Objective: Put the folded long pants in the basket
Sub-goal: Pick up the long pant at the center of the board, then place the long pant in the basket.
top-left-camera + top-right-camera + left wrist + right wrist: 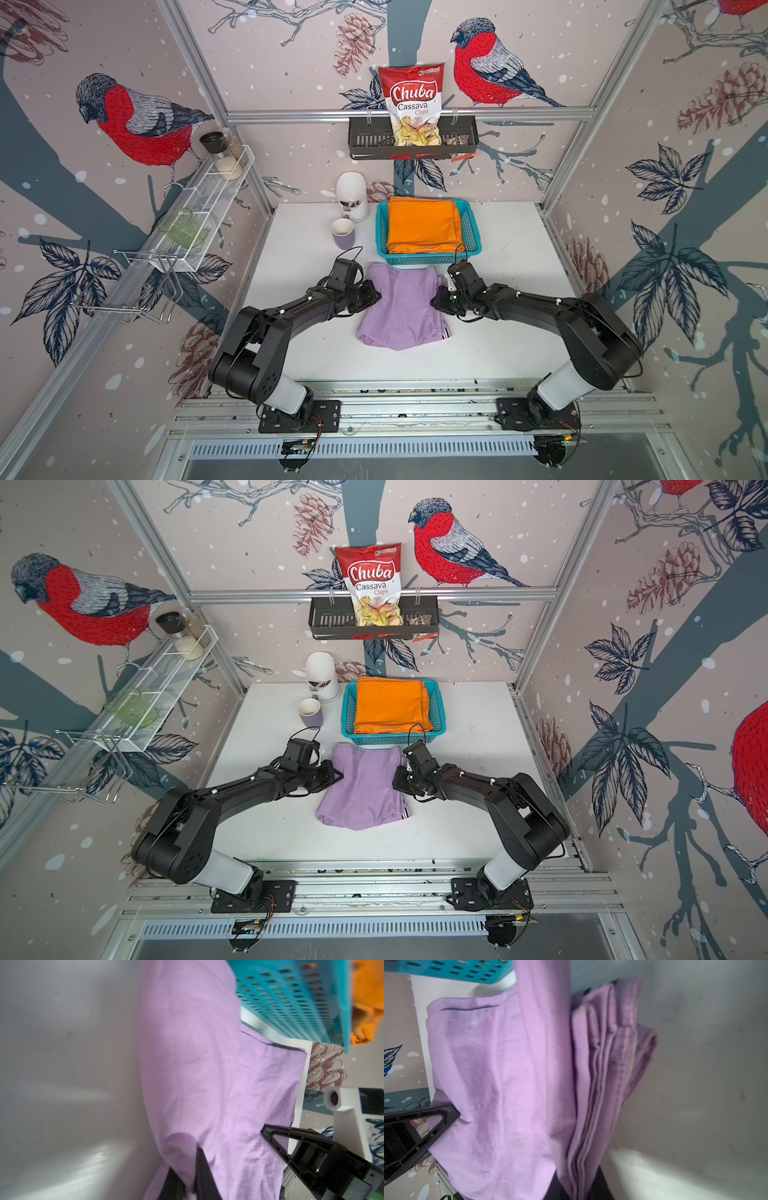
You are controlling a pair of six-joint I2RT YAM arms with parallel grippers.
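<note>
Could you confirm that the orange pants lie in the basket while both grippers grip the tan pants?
Nearly: the gripped ones are the lilac pants, not tan, as both top views show; the orange pants do lie in the basket.

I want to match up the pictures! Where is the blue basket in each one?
Top view: the basket sits mid-picture, just behind the purple pants.
Top view: the basket is in the same spot, a bit further left.
Left wrist: its holey wall shows beyond the purple cloth.
Right wrist: only a strip of its wall shows.
Shared landmark: the purple pants, next to the basket in every view.
</note>
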